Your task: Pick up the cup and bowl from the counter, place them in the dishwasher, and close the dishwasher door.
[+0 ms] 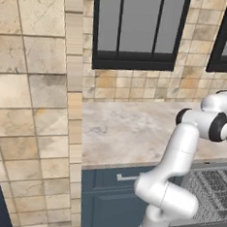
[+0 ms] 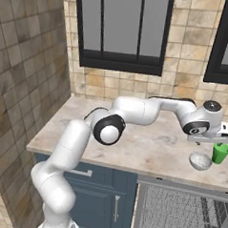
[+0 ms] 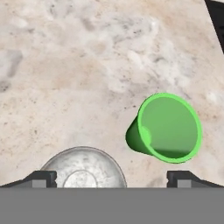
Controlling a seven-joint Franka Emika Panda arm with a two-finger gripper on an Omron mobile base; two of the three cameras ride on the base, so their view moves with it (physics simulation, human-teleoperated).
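While spread wide, pincer (image 3: 112, 178) hovers above counter.

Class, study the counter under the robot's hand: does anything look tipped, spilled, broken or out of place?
Nothing stands out. The green cup stands upright and empty beside the grey bowl on the counter, apart from it. No spill shows.

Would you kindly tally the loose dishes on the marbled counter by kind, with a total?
Green plastic cup: 1
Shallow silver-grey metal bowl: 1
Total: 2, both standing on the beige-grey marbled stone counter.
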